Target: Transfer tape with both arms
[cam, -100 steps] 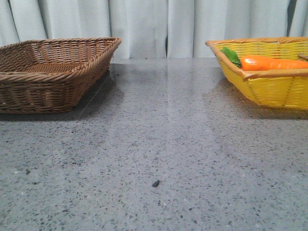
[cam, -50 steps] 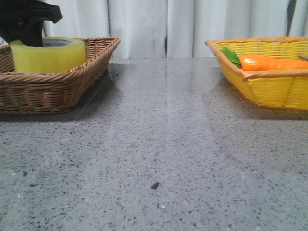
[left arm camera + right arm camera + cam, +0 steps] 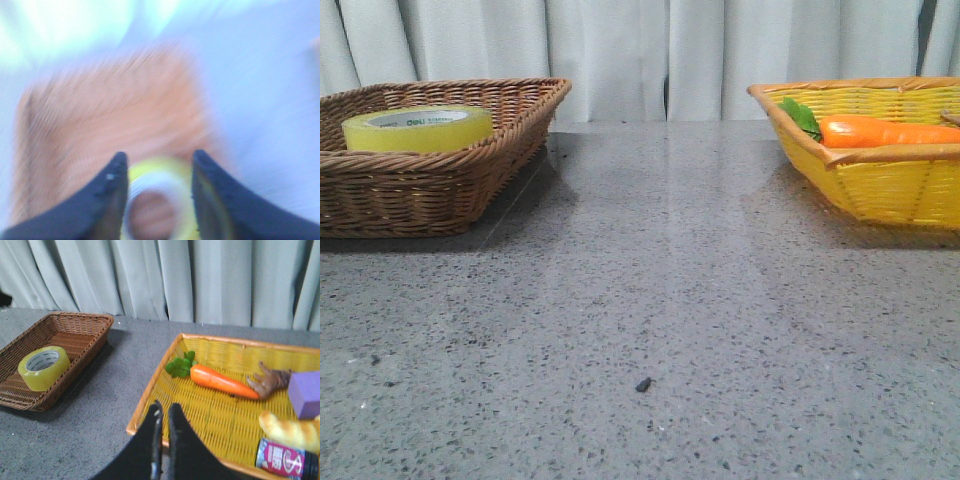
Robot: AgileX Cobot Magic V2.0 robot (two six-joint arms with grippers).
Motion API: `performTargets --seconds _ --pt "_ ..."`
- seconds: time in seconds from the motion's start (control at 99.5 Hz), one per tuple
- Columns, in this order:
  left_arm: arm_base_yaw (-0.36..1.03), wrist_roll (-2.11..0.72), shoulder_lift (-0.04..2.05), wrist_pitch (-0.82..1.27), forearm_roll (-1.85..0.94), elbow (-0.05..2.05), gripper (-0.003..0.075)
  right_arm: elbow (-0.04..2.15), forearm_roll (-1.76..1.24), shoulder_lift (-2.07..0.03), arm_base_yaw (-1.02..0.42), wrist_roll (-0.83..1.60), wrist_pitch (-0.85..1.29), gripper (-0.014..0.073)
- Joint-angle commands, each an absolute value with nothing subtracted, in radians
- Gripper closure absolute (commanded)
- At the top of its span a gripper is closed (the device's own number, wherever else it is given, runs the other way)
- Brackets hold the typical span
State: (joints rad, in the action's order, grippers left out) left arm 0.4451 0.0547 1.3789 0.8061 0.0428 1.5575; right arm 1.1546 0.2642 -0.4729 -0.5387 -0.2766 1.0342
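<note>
The yellow tape [image 3: 417, 130] lies flat in the brown wicker basket [image 3: 470, 165] at the back left, its white core facing up. In the blurred left wrist view, my left gripper [image 3: 159, 155] is open and holds nothing; its two dark fingers stand apart above the tape [image 3: 160, 164] and the basket floor [image 3: 125, 115]. My right gripper [image 3: 166, 406] is shut and empty, over the near rim of the yellow basket [image 3: 210, 410]. From there the tape [image 3: 44, 367] shows in the brown basket [image 3: 75, 332]. Neither arm shows in the front view.
The yellow basket [image 3: 880, 190] at the back right holds an orange carrot [image 3: 880, 130] with green leaves. The right wrist view also shows a ginger root [image 3: 270, 380], a purple block [image 3: 305, 392], a bread roll [image 3: 287, 427] and a bottle [image 3: 285, 460] in it. A grey curtain hangs behind the table.
A second ago the brown basket was empty. Then my left gripper held the tape over it. Now the tape rests in the basket, let go, and the arm has left the front view.
</note>
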Motion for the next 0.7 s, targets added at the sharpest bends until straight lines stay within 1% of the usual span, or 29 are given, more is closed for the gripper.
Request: performTargets --seconds 0.0,0.06,0.131,0.191,0.281,0.432,0.543,0.693 --pt "0.604 0.07 1.188 0.598 0.022 1.437 0.0623 1.079 0.28 -0.4 -0.532 -0.197 0.854 0.066" --pt "0.7 0.07 1.103 0.508 0.025 1.322 0.0668 0.992 0.283 -0.335 -0.532 -0.154 0.765 0.066" --pt "0.803 0.073 1.006 0.397 0.051 1.168 0.0739 0.869 0.283 -0.246 -0.532 -0.113 0.617 0.0661" --pt "0.857 0.1 0.931 0.303 0.073 1.047 0.0741 0.763 0.283 -0.163 -0.532 -0.111 0.473 0.0664" --pt "0.87 0.153 0.834 0.229 0.073 0.885 0.0741 0.648 0.281 -0.073 -0.532 -0.111 0.334 0.0664" --pt "0.838 0.169 0.712 0.171 0.075 0.712 0.0741 0.58 0.281 -0.017 -0.532 -0.111 0.329 0.0663" --pt "0.826 0.169 0.649 0.173 0.075 0.662 0.0741 0.57 0.281 -0.016 -0.532 -0.111 0.329 0.0663" --pt "0.826 0.169 0.63 0.179 0.073 0.628 0.0741 0.57 0.281 -0.016 -0.532 -0.111 0.329 0.0663"
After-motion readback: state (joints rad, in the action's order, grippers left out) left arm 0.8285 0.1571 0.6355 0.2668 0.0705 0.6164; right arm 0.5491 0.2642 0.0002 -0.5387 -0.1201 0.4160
